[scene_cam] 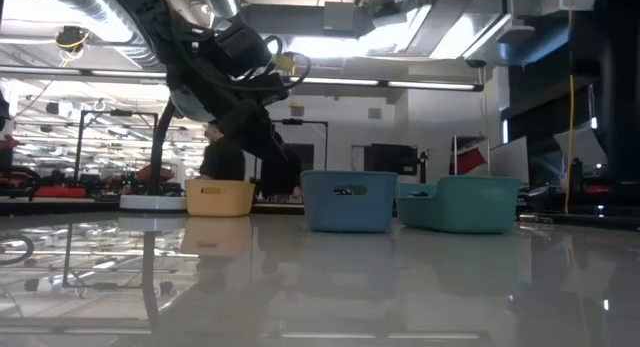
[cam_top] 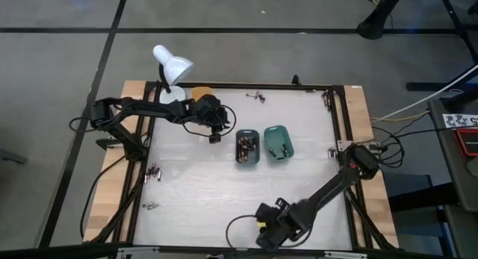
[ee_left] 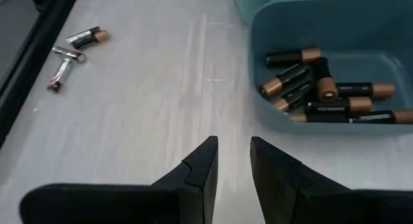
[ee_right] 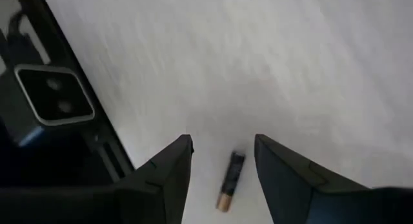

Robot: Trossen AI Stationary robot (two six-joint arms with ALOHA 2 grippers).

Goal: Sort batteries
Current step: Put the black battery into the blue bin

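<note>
Copper-tipped black batteries [ee_left: 322,95] fill the dark teal tray [ee_left: 361,30], seen clearly only from the left wrist view; from above they're just a dark clutter in that tray [cam_top: 247,148]. Same wrist view shows four loose batteries [ee_left: 74,53] on bare worktop [ee_left: 161,88] near the black frame edge. Left gripper [cam_top: 215,132] hangs just beside the teal tray's left side, fingers [ee_left: 200,172] a narrow gap apart, nothing between them.

Right wrist view alone shows a single battery [ee_right: 230,180] lying on the worktop between the right gripper's fingers [ee_right: 171,169], gap fairly wide, pads not touching it as far as I can tell. High view puts the right gripper [cam_top: 267,228] at the near edge of the worktop, well apart from the trays; the battery itself is hidden under the arm there.

Green tray [cam_top: 278,142] sits just right of the teal one; a couple of batteries in it. Orange tray [cam_top: 202,92] is at the far edge by a white desk lamp [cam_top: 172,69], partly covered by the left arm. More stray batteries: far edge [cam_top: 258,95], left side [cam_top: 154,172] and [cam_top: 150,206]. Low view shows the trays in a row, the orange tray [scene_cam: 220,197] furthest left, w/ left arm above; no batteries visible from there.
</note>
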